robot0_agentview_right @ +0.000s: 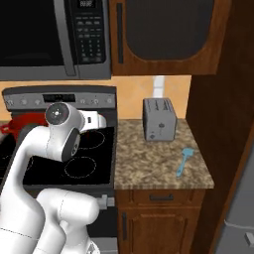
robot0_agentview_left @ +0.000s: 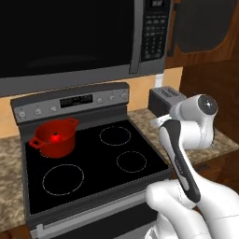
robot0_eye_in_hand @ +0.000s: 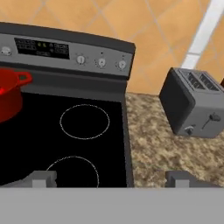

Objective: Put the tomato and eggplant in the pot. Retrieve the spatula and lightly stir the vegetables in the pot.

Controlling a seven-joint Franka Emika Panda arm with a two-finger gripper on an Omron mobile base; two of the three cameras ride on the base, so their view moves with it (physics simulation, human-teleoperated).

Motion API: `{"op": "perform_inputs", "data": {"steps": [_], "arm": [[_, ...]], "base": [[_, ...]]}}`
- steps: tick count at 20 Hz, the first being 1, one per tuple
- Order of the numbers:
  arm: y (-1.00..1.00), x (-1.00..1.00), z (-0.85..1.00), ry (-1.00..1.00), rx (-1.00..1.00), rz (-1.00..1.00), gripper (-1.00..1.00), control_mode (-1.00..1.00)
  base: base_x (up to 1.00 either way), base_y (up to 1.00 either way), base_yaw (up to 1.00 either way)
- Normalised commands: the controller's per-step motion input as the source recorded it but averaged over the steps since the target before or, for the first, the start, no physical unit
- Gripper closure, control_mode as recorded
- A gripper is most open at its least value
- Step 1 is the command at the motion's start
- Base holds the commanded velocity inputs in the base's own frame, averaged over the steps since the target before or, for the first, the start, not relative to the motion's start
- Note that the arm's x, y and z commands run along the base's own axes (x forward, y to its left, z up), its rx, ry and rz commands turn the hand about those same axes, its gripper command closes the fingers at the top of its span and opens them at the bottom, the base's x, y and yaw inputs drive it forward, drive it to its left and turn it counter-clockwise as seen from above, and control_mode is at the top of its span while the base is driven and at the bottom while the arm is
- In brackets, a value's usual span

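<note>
Stove point(robot0_agentview_left: 93, 158) carries pot point(robot0_agentview_left: 55, 137) holding tomato point(robot0_agentview_left: 56, 137); spatula point(robot0_agentview_right: 184, 161) on counter point(robot0_agentview_right: 149, 163).

1. The pot point(robot0_agentview_left: 55, 137), at the left of the left base view, is red, with the bright red tomato point(robot0_agentview_left: 56, 136) inside.
2. The spatula point(robot0_agentview_right: 184, 161), lower right in the right base view, is light blue.
3. The stovetop point(robot0_agentview_left: 93, 161) is black with thin white burner rings.
4. The counter point(robot0_agentview_right: 154, 163) is speckled brown and beige.
5. The toaster point(robot0_agentview_right: 158, 119) is grey.
6. The wall point(robot0_eye_in_hand: 144, 22) is orange-tan tile.
</note>
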Motion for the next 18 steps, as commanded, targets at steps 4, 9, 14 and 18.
{"op": "perform_inputs", "data": {"steps": [4, 9, 14, 18], "arm": [[0.00, 0.00, 0.00, 0.00, 0.00, 0.00, -1.00, 1.00], [-0.20, 0.05, -0.04, 0.02, 0.00, -0.03, -1.00, -1.00], [-0.57, 0.17, -0.09, 0.11, 0.00, -0.16, -1.00, -1.00], [0.00, 0.18, -0.28, 0.13, -0.01, -0.02, -1.00, -1.00]], "base": [[0.14, -1.00, -0.22], [0.21, -0.80, -0.14], [0.00, 0.00, 0.00], [0.00, 0.00, 0.00]]}}
